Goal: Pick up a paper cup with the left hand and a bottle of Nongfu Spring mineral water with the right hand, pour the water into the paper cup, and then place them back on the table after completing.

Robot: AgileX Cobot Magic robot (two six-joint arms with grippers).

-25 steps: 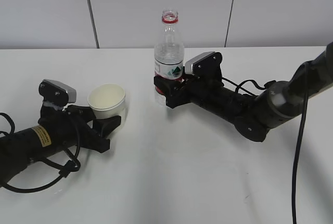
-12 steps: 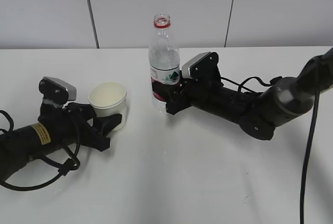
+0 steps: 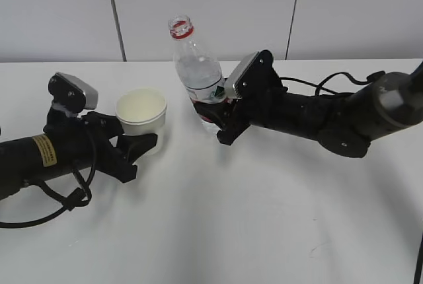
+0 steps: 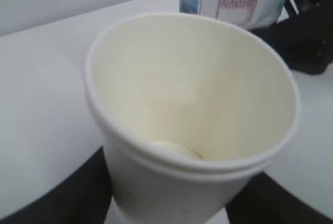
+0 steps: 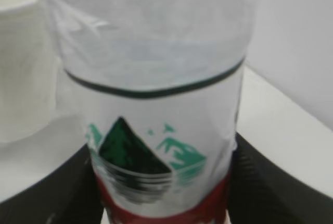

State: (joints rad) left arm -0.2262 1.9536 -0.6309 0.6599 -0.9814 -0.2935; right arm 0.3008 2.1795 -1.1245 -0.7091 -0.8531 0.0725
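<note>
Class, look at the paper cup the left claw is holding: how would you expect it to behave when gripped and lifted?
The paper cup looks empty inside, so probably very light. Its thin rim suggests it would crush under a hard squeeze from the left claw. Tapered and empty, it may tip easily.

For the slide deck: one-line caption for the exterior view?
Left hand holds the paper cup while right hand tilts the uncapped bottle toward it.

Even bright light, soft shadows on table (image 3: 218, 218); wrist views blurred close-up.
</note>
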